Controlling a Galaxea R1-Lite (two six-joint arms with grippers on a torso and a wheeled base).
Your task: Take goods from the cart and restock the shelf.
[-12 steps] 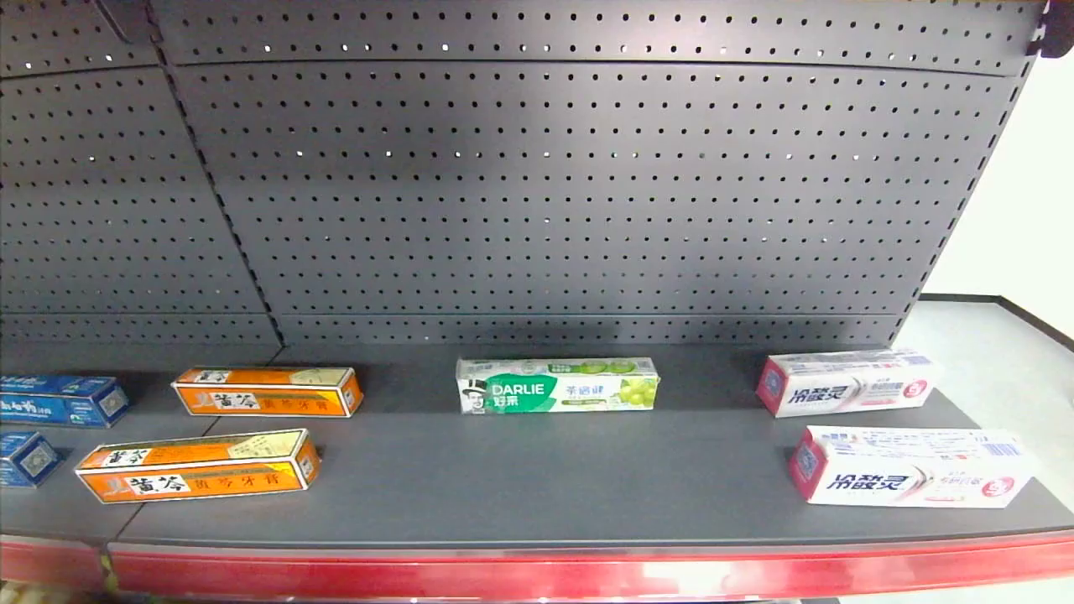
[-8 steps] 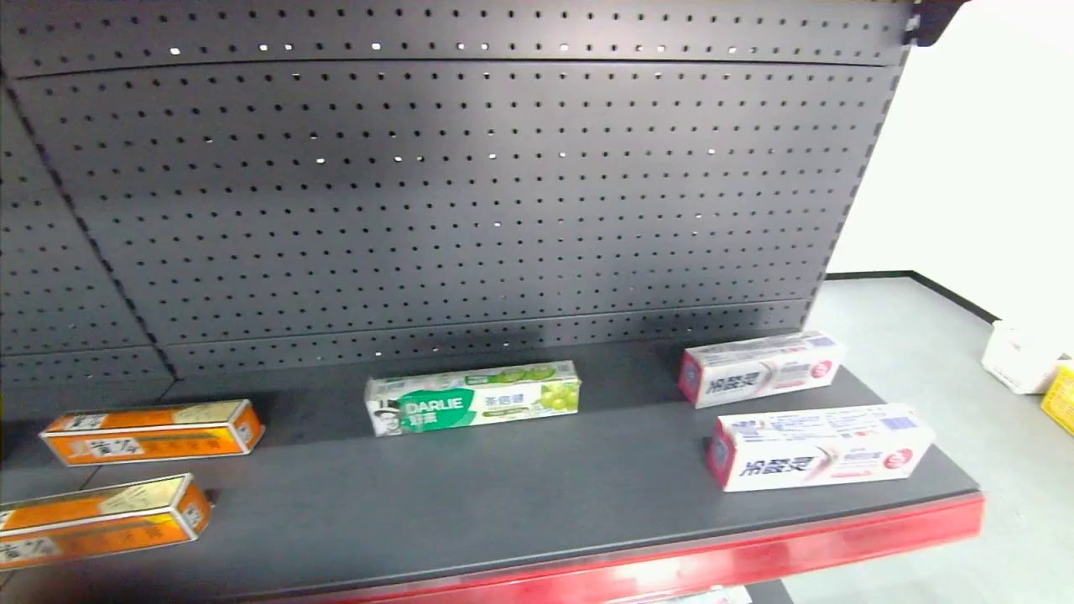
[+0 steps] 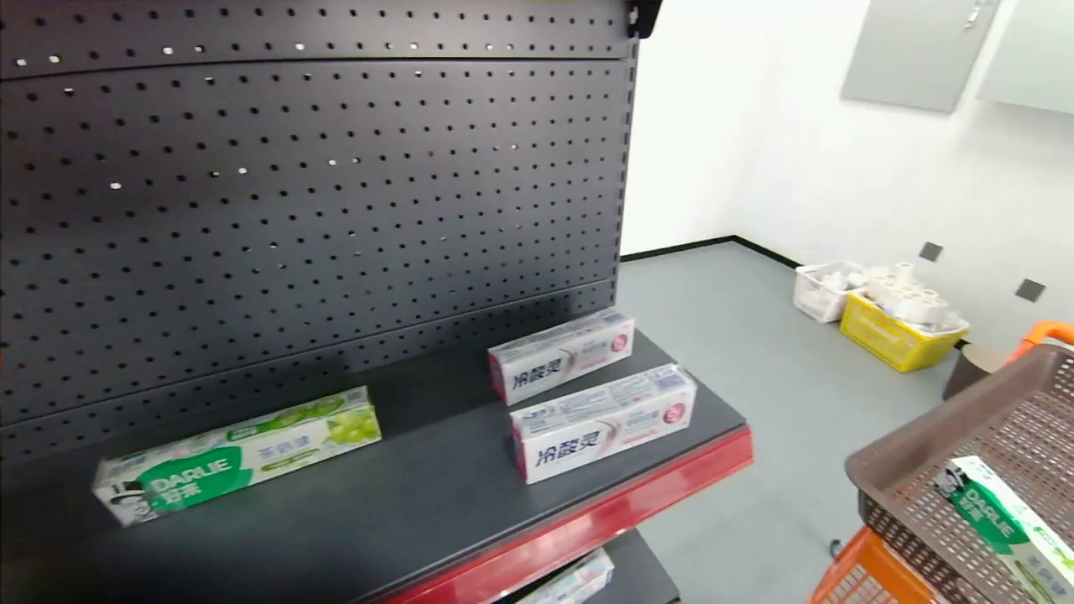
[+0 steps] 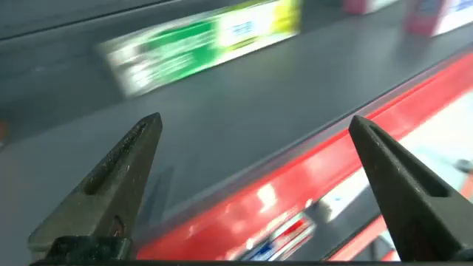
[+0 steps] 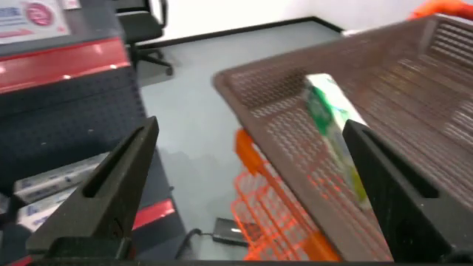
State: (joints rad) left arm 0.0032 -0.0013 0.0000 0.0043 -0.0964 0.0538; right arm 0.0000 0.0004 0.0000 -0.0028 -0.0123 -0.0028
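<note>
Both spread, left tool [image 4: 255, 120] facing shelf [image 4: 244, 111], right tool [image 5: 251, 125] facing cart [image 5: 414, 81]

Matt metal shelf [image 3: 403, 503] (glossy red edge [image 3: 587, 522]), perforated plastic basket [image 3: 1007, 428], glossy cardboard boxes [image 3: 600, 419]

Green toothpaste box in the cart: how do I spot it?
Right of the dark metal shelf stands an orange cart with a brown mesh basket. A green-and-white cardboard toothpaste box lies inside. Its twin sits on the shelf instead.
</note>
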